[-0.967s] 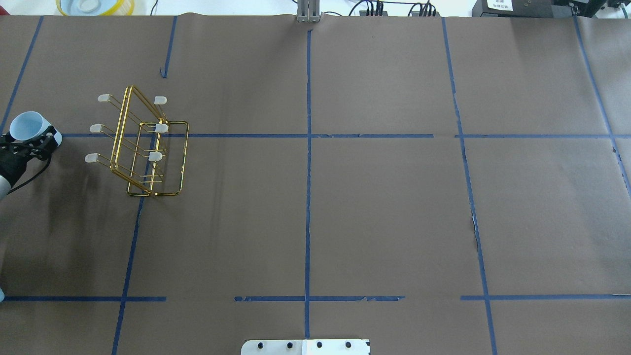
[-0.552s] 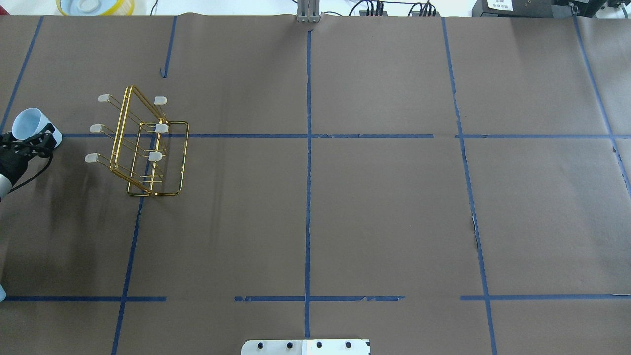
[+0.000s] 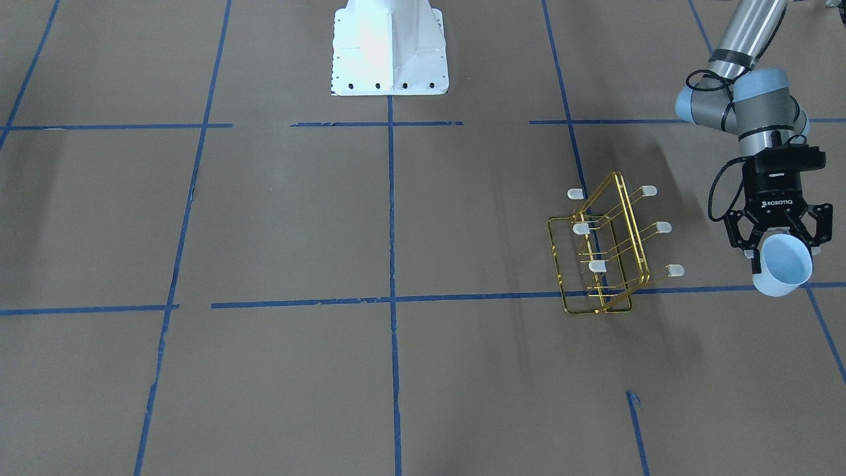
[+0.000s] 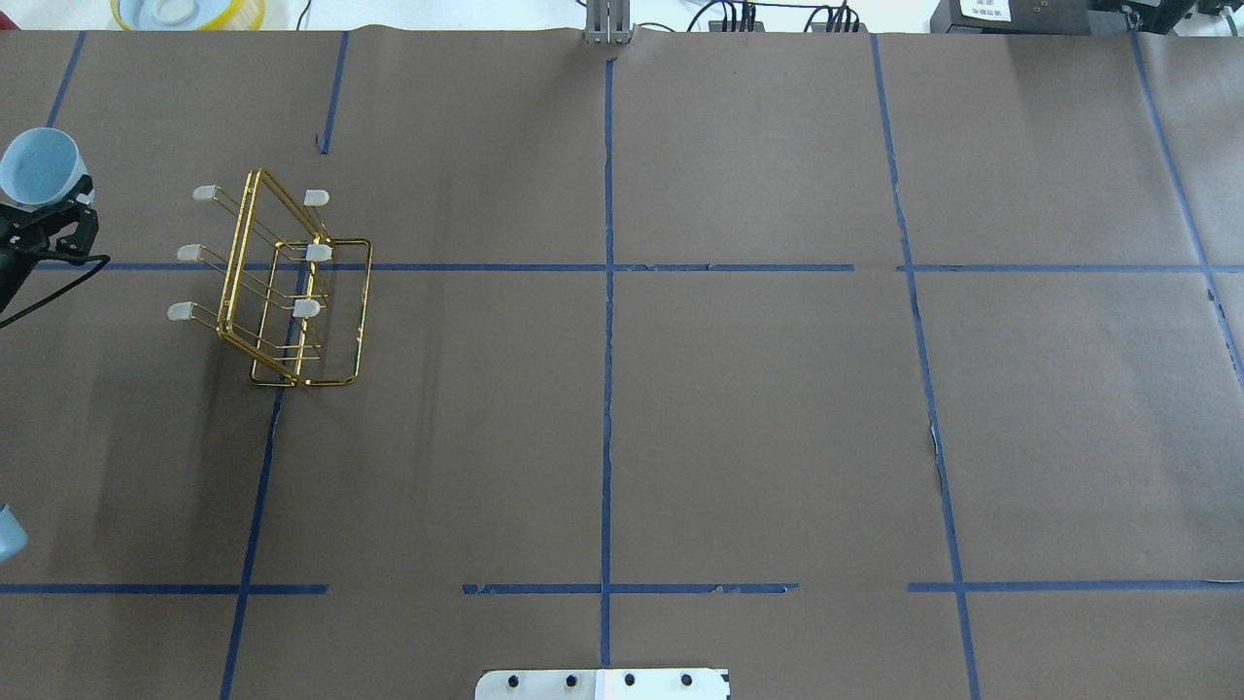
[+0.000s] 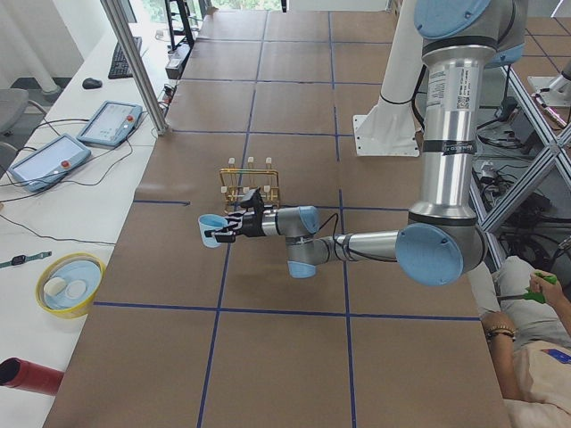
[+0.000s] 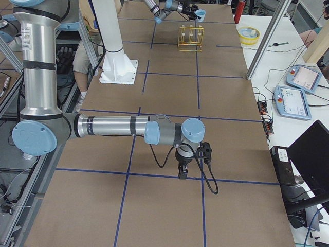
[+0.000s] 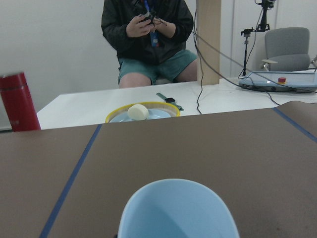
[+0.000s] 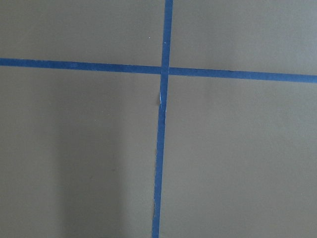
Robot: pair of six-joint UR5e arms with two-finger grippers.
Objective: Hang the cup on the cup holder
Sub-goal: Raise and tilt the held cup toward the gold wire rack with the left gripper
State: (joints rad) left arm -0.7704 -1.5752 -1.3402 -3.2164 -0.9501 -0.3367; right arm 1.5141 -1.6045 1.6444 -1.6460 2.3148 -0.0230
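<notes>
The left gripper gripped the cup by its side, fingers closed against the pale blue wall. The cup's long axis stood roughly upright, across the gripper, its open mouth facing up; the overhead and front-facing views both looked into it. It hung clear of the table, off to the robot's left of the cup holder, apart from it. The holder stood on the brown paper, three capped prongs reaching toward the cup's side. The right gripper pointed down over a blue tape crossing; whether it was open or closed, I cannot tell.
</notes>
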